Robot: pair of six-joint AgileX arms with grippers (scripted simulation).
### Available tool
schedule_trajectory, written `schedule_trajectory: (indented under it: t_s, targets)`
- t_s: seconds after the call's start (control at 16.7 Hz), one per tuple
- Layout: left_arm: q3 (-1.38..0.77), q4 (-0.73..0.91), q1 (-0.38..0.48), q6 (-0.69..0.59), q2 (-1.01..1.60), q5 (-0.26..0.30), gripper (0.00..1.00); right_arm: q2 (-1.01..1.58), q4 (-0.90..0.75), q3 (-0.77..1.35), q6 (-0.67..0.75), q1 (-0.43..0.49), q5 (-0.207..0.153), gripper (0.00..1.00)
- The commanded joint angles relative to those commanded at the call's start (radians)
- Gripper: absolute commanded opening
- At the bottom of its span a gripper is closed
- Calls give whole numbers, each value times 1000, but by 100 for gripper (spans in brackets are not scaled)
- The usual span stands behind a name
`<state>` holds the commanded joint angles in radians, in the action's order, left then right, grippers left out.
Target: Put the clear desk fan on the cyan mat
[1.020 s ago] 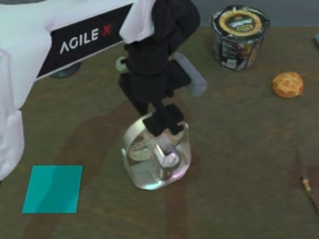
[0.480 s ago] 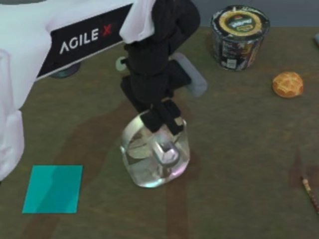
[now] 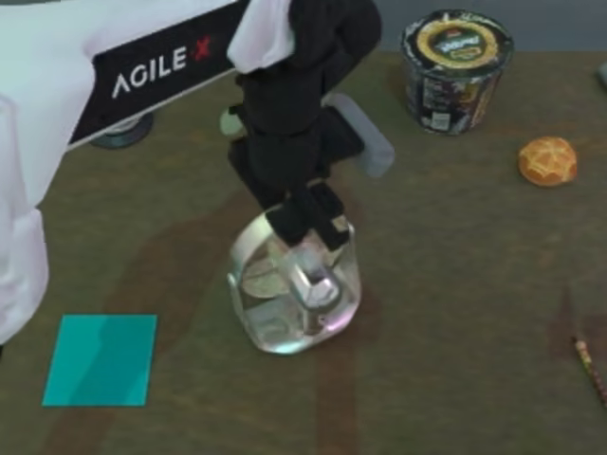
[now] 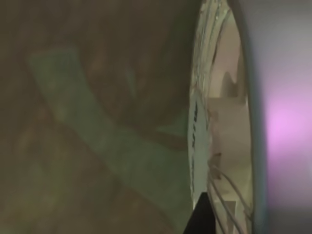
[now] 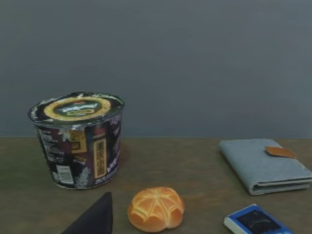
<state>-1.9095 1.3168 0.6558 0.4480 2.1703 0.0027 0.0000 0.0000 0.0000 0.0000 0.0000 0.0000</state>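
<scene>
Brown tabletop lay underneath; the left gripper (image 3: 308,220) sat over mid-table, fingers clamped on the upper rim of the clear desk fan (image 3: 294,296); the fan stood on edge, ring running left to right, hub facing the near edge; the cyan mat (image 3: 101,359) lay well apart, near-left; the right gripper's fingers, I couldn't tell.

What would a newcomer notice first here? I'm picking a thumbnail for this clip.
The white left arm reaching in from the top view's left, its black left gripper down on the upper rim of the clear desk fan at mid-table. Next, the cyan mat lying apart at front left, then the noodle cup and bread roll at right.
</scene>
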Motion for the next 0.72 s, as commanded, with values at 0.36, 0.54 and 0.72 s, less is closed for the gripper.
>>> schedule_trajectory:
  t_s: [0.36, 0.54, 0.72]
  targets:
    - [-171, 161, -14, -1, 5, 0, 0, 0, 0, 0, 0, 0, 0, 100]
    - [-173, 163, -15, -1, 4, 0, 0, 0, 0, 0, 0, 0, 0, 100]
    - [-166, 163, -10, -9, 1, -4, 0, 0, 0, 0, 0, 0, 0, 100]
